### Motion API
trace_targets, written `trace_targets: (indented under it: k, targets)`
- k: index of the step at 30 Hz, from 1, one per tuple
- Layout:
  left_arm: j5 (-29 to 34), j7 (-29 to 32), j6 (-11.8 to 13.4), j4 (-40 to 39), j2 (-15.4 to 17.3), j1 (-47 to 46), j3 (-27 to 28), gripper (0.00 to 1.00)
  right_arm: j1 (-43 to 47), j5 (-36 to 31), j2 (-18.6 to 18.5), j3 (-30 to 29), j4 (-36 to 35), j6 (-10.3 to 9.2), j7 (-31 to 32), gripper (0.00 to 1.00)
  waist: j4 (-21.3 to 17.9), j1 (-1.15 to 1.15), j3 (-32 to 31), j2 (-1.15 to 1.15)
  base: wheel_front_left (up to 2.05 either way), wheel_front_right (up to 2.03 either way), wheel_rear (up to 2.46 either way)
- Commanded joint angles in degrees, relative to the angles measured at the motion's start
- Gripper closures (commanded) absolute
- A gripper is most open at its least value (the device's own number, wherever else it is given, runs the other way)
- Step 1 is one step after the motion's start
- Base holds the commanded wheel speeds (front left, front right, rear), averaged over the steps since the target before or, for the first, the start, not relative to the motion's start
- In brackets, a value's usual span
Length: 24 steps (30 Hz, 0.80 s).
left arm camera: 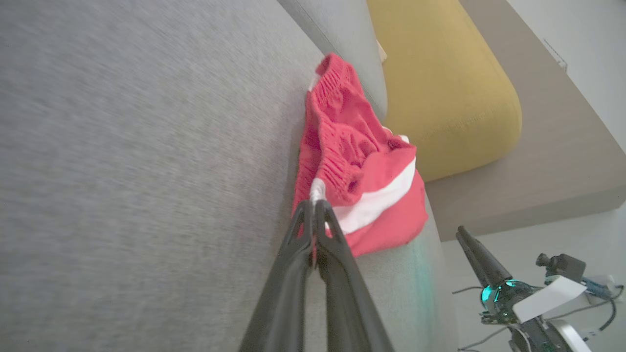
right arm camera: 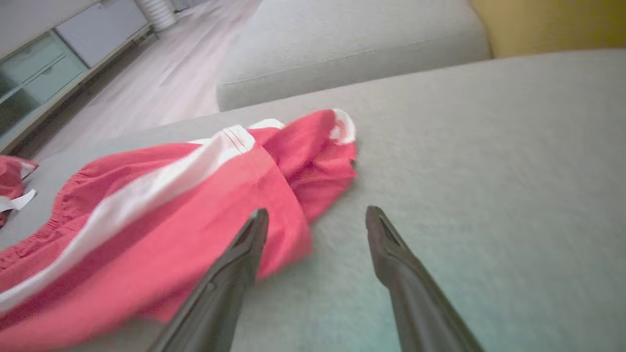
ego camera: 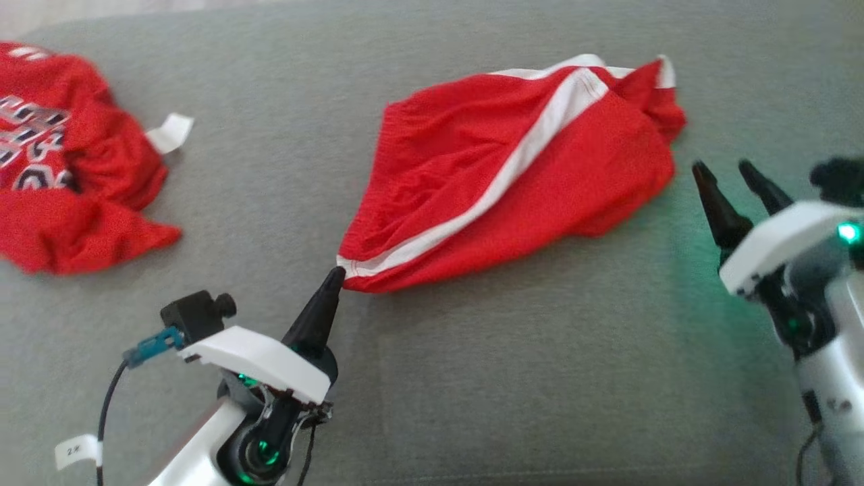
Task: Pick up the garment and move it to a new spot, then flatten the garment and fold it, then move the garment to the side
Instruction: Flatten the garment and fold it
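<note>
Grey sofa cushion [ego camera: 472, 378] carries the work. We find the red shorts [ego camera: 513, 175] near its middle, toward the far edge, bunched, with the white stripe uppermost. The left gripper [ego camera: 335, 275] has its jaws pressed together, pinching the near left corner of the shorts. The right gripper [ego camera: 722, 165] stands with jaws spread just beside the right end, holding nothing. A second red garment [ego camera: 61, 175] lies at the left edge, well apart. We judge flattening is in hand: the right gripper should take the crumpled right corner low, then both should draw apart evenly.
</note>
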Motion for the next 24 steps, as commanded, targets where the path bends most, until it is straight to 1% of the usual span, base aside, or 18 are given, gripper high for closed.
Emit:
trace_targets:
  k: [1, 5, 8, 14, 20, 23, 24]
  targets:
    - [1.4, -0.7, 0.3, -2.3, 1.3, -1.4, 3.0, 1.00, -3.8, 0.1, -1.8, 2.2, -1.6, 0.12, 0.6, 0.00, 3.4, 0.00, 0.7, 0.00, 0.00, 0.00, 0.00]
    - [3.6, -0.8, 0.4, -2.4, 0.4, -1.3, 3.6, 1.00, -8.3, 0.8, -4.1, 7.4, -0.2, 0.12, 1.8, 0.00, 6.4, 0.00, 1.5, 0.00, 0.00, 0.00, 0.00]
    - [4.9, -0.8, 0.2, -1.9, -0.2, -1.6, 3.9, 1.00, -11.9, 1.2, -6.7, 13.0, 1.0, 0.12, 2.5, 0.00, 8.1, 0.00, 2.2, 0.00, 0.00, 0.00, 0.00]
    - [6.7, -0.8, -1.3, 0.2, -1.9, -2.3, 3.4, 1.00, -17.8, 1.0, -11.0, 22.9, 6.0, 0.12, 1.9, 0.00, 11.1, 0.00, 3.4, 0.00, 0.00, 0.00, 0.00]
    - [7.7, -0.7, -2.6, 2.5, -3.9, -3.1, 2.6, 1.00, -21.6, 3.1, -12.1, 29.5, 11.6, 0.12, 0.4, 0.00, 13.6, 0.00, 4.0, 0.00, 0.00, 0.00, 0.00]
    - [7.9, -0.7, -3.3, 3.4, -4.7, -3.6, 2.3, 1.00, -23.3, 4.6, -12.2, 32.1, 13.9, 0.12, 0.0, 0.00, 14.6, 0.00, 4.4, 0.00, 0.00, 0.00, 0.00]
    - [7.9, -0.7, -3.3, 3.4, -4.7, -3.6, 2.3, 1.00, -23.3, 4.6, -12.2, 32.1, 13.9, 0.12, 0.0, 0.00, 14.6, 0.00, 4.4, 0.00, 0.00, 0.00, 0.00]
